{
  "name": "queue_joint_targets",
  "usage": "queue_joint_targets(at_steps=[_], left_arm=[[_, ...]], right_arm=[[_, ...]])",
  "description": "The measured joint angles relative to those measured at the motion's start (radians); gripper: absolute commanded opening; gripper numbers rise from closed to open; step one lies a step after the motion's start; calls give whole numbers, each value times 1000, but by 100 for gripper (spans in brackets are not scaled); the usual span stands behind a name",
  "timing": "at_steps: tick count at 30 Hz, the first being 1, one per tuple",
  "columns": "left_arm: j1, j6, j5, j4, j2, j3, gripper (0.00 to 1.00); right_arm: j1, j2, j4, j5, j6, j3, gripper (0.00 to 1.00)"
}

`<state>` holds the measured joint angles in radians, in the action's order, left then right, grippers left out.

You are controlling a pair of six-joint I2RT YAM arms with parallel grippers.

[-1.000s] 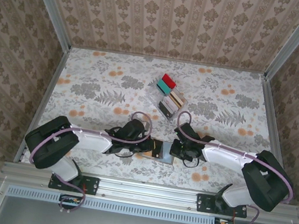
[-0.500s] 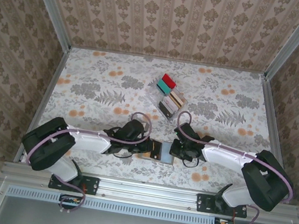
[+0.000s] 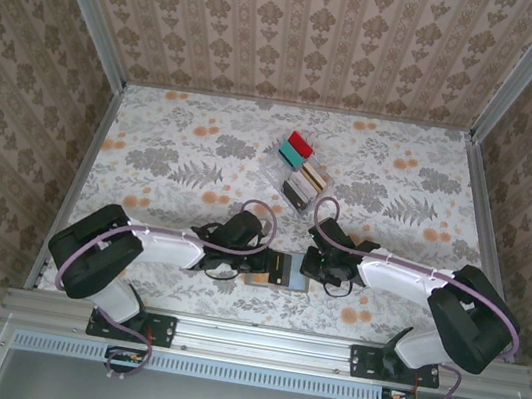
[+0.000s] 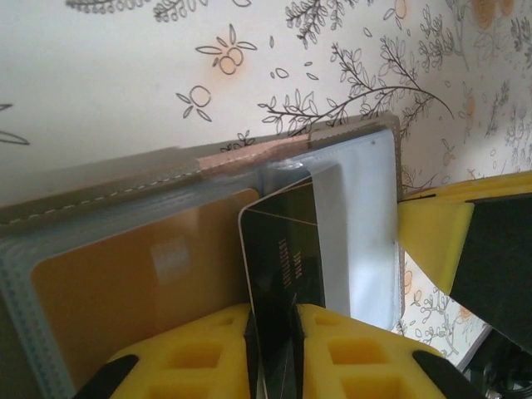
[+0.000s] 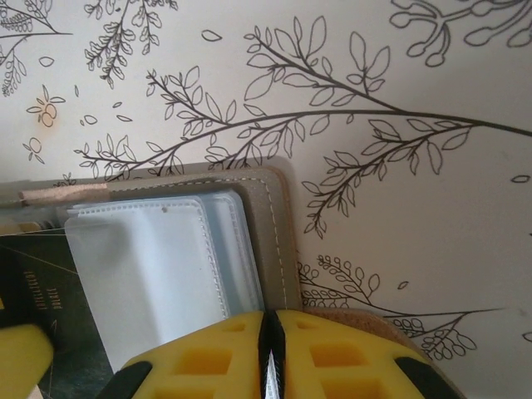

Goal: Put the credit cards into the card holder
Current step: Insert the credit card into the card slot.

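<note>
Now: dark card (image 4: pixel 283 258) part-way in holder (image 3: pixel 276 274)

The grey-brown holder lies open at the table's (image 3: pixel 151 161) near edge. The glossy card runs lengthwise from the barely parted left gripper (image 4: pixel 273 320) into a clear sleeve (image 4: pixel 357 224). The right gripper (image 5: pixel 268 324) pinches the holder's edge.

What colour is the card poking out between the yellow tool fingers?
The card is black, or nearly so. The left wrist view shows it best.

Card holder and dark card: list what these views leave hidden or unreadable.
Left wrist view: dark card runs off the bottom edge between the left gripper fingers, so the grip is unclear; its print is too small.
Top view: card holder too small to show its sleeves.
Top view: rack cards too small to count.
</note>
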<state>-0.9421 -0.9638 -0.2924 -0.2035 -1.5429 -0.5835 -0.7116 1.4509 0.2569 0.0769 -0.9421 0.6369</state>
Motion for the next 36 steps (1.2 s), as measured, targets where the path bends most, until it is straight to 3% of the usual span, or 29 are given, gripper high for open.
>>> queue_joint_targets(at_steps=[7, 15, 36], left_arm=[[-10, 31, 6, 90, 0, -50, 32], [-34, 76, 28, 206, -24, -133, 32], [-59, 102, 39, 320, -71, -243, 45]], right_arm=[[0, 0, 0, 0, 0, 1, 16], [0, 0, 0, 0, 0, 1, 16], [-3, 3, -16, 0, -4, 1, 17]])
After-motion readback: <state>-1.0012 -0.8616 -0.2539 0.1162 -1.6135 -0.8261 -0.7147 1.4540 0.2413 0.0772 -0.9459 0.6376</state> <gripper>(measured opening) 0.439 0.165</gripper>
